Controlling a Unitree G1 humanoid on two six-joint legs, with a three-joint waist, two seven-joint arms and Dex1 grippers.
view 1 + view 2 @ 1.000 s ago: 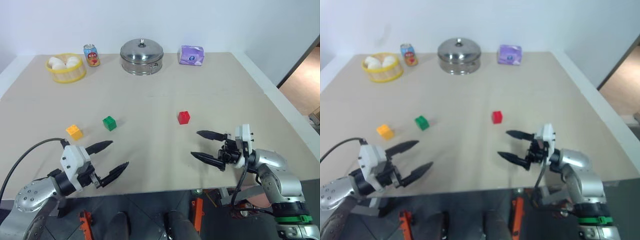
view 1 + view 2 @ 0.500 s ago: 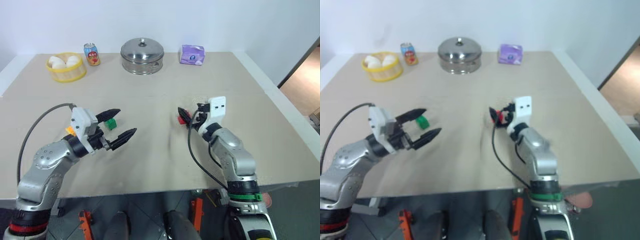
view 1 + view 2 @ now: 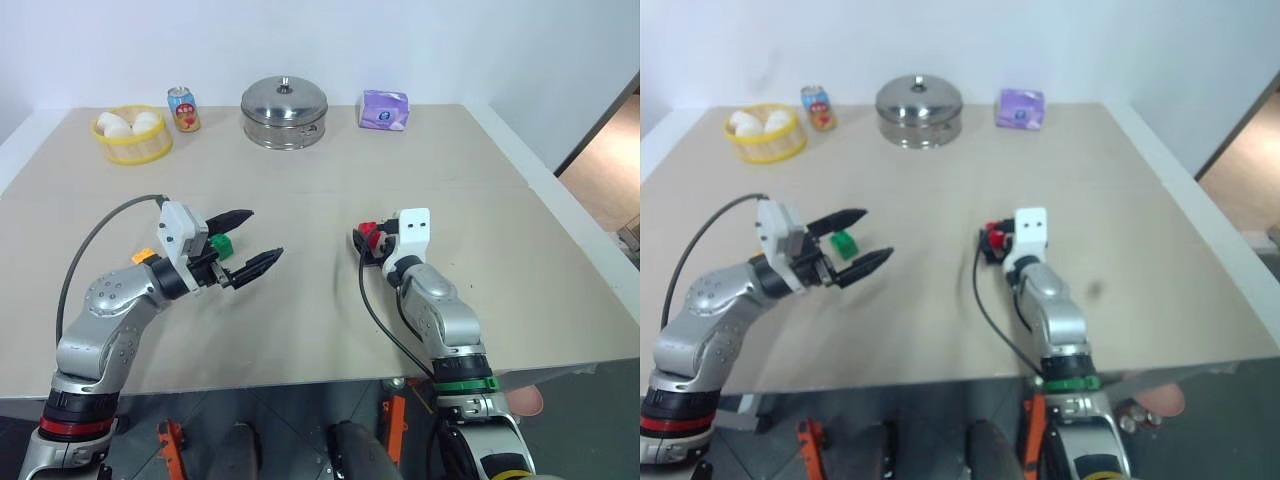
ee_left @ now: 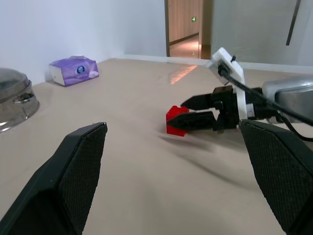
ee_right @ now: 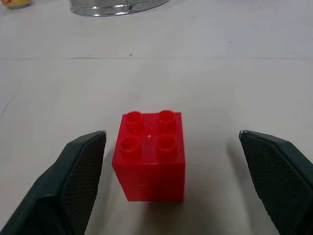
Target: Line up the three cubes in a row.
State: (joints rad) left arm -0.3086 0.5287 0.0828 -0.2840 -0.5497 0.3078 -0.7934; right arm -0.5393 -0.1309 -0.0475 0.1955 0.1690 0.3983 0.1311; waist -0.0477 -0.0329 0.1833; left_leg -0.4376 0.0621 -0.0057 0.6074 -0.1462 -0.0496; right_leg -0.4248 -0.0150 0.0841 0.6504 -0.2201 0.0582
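Your right gripper (image 5: 176,147) has its fingers (image 5: 80,166) spread either side of the red cube (image 5: 150,155) on the counter (image 3: 330,180), untouched, while your left gripper (image 3: 252,242), also spread, hovers by the green cube (image 3: 222,245) and yellow-orange cube (image 3: 143,256).

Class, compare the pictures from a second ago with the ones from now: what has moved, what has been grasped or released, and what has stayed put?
The right pincer swung forward over the table to the red cube, open around it, not gripping. The left pincer rose and reached forward toward the green cube, open and empty. All three cubes, including the yellow cube, stayed where they were.
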